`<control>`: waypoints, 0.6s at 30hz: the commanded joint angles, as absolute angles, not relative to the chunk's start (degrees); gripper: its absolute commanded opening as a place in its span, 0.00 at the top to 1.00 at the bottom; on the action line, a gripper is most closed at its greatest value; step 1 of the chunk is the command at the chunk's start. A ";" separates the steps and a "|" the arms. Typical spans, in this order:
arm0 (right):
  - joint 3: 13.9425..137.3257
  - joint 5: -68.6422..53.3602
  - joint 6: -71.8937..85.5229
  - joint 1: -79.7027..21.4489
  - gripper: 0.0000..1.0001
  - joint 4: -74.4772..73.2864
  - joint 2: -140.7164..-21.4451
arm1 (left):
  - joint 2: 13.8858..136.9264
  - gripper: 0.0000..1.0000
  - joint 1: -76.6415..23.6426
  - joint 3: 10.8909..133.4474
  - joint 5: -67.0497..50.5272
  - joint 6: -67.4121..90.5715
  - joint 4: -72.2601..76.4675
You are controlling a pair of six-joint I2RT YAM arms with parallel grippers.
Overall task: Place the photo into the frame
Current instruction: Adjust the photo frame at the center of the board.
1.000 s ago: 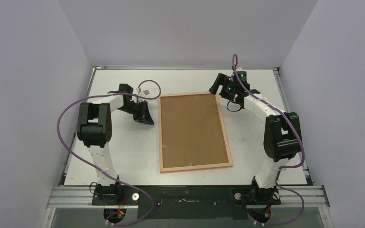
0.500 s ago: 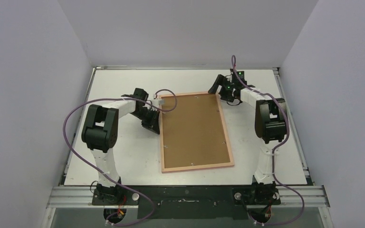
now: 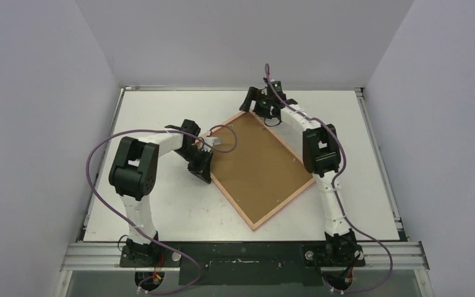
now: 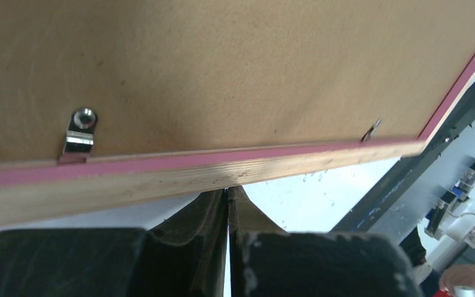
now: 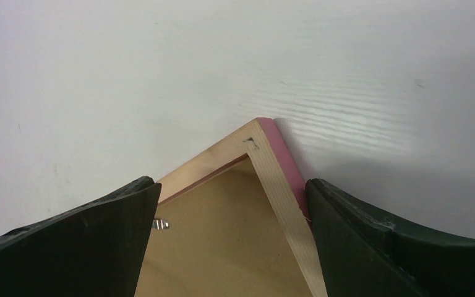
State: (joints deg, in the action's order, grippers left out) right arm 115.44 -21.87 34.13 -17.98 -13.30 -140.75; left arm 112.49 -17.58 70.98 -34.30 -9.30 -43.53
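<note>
The frame (image 3: 284,205) lies back-up on the table, turned diagonally, with a brown backing board (image 3: 260,167) filling it. My left gripper (image 3: 206,175) is shut with nothing between its fingers. Its tips (image 4: 229,189) rest against the outer side of the frame's pale wood rail (image 4: 161,179), below the board (image 4: 222,74). My right gripper (image 3: 248,104) is open and straddles the frame's far corner (image 5: 265,145), one finger on each side. The board (image 5: 222,253) shows between those fingers. The photo is not visible in any view.
A small metal clip (image 4: 79,132) holds the board at the rail, and another clip (image 5: 161,224) shows near my right gripper's left finger. Grey walls close in the white table (image 3: 161,204) on three sides. A silver rail (image 3: 241,253) carries the arm bases.
The frame has swung counterclockwise from upright to diagonal. My right gripper moved left with the far corner between its fingers. My left gripper closed the last bit and pushed in against the left rail.
</note>
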 commanded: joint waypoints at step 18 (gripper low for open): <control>118.25 -24.94 31.96 -27.58 0.10 -13.24 -135.52 | 109.95 0.70 -19.53 77.16 -46.80 -19.77 -57.32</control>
